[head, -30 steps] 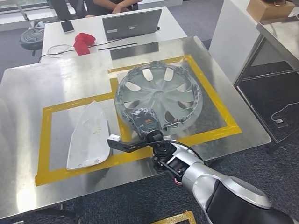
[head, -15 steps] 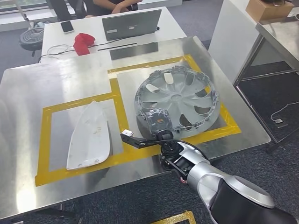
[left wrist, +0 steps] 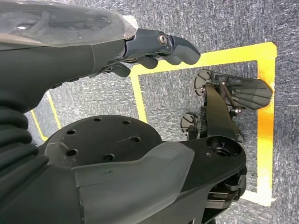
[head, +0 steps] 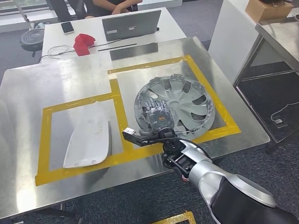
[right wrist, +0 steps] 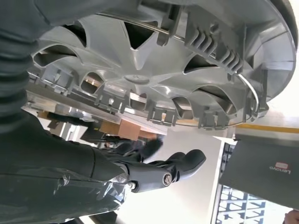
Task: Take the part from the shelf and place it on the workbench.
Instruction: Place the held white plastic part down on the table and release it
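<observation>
A grey wheel cover lies inner side up inside the right yellow-taped square of the steel workbench. My right hand reaches from the front edge to the cover's near rim, no longer gripping it, fingers spread above the inner face. The right wrist view shows the cover's ribbed underside close above one dark finger, with a gap between them. My left hand hangs over grey carpet with yellow tape lines and holds nothing, fingers loosely extended.
A white curved panel lies in the left taped rectangle. Beyond the bench a white desk holds a laptop, a red cloth and a phone; a person sits behind it. A white cabinet stands at right.
My right hand has carried the wheel cover to the right and brought it down from a tilt to lie nearly flat inside the right square.
</observation>
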{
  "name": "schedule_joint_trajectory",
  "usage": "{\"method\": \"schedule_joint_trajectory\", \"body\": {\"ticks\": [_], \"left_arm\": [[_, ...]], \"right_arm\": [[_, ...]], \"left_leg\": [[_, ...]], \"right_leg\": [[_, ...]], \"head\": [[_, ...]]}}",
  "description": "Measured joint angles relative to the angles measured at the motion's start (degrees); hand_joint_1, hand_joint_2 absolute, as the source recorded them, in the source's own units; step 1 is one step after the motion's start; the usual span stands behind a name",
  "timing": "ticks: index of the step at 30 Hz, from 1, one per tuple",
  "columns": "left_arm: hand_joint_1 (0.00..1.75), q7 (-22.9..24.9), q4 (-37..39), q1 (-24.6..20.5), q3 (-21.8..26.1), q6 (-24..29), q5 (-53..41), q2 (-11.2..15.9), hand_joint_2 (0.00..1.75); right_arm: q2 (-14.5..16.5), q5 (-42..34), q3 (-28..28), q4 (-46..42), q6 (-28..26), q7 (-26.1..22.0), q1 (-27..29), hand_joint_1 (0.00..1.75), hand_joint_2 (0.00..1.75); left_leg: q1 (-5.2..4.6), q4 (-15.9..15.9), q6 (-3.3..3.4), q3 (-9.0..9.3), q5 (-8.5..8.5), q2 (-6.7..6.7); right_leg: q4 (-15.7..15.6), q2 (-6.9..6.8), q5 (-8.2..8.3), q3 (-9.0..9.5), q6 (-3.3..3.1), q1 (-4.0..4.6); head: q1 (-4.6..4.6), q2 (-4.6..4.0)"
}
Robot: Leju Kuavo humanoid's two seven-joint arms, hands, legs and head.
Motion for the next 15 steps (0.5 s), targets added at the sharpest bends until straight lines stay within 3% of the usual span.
{"method": "schedule_joint_trajectory", "body": {"ticks": [6, 9, 11, 13, 15], "left_arm": [[0.00, 0.00, 0.00, 0.00, 0.00, -0.03, 0.06, 0.00, 0.00], [0.00, 0.00, 0.00, 0.00, 0.00, -0.04, 0.16, 0.00, 0.00], [0.00, 0.00, 0.00, 0.01, 0.00, -0.04, 0.36, 0.00, 0.00], [0.00, 0.01, 0.00, 0.01, 0.00, -0.01, 0.75, 0.00, 0.00], [0.00, 0.13, 0.00, -0.01, 0.01, 0.02, 1.16, 0.00, 0.00]], "right_arm": [[0.00, 0.03, -0.19, 0.00, -0.05, -0.07, -0.08, 0.00, 0.00], [0.01, -0.43, -0.76, -0.02, -3.15, -2.52, -0.14, 0.00, 0.00], [0.08, -3.78, -1.79, -0.59, -7.09, -9.52, -0.08, 0.00, 0.00], [0.56, -13.73, -4.12, -2.39, -7.86, -23.48, 0.17, 0.00, 0.00], [1.43, -28.37, -7.16, -5.38, -2.86, -37.24, 0.63, 0.00, 0.00]], "left_leg": [[0.00, 0.00, 0.00, 0.01, 0.00, 0.00], [0.00, 0.00, 0.00, 0.02, 0.01, -0.01], [0.00, -0.01, 0.00, 0.03, 0.01, -0.01], [0.00, -0.03, -0.01, 0.05, 0.01, 0.00], [0.00, -0.05, -0.03, 0.07, 0.02, 0.01]], "right_leg": [[0.00, 0.00, 0.00, 0.01, 0.00, 0.00], [0.00, 0.00, 0.01, 0.05, -0.01, 0.00], [0.01, 0.01, 0.01, 0.08, -0.01, 0.01], [0.01, 0.04, 0.02, 0.09, -0.03, 0.01], [0.01, 0.05, 0.02, 0.09, -0.04, 0.01]], "head": [[0.00, 0.00], [0.00, 0.00], [0.00, 0.00], [0.00, 0.00], [0.00, 0.00]]}}
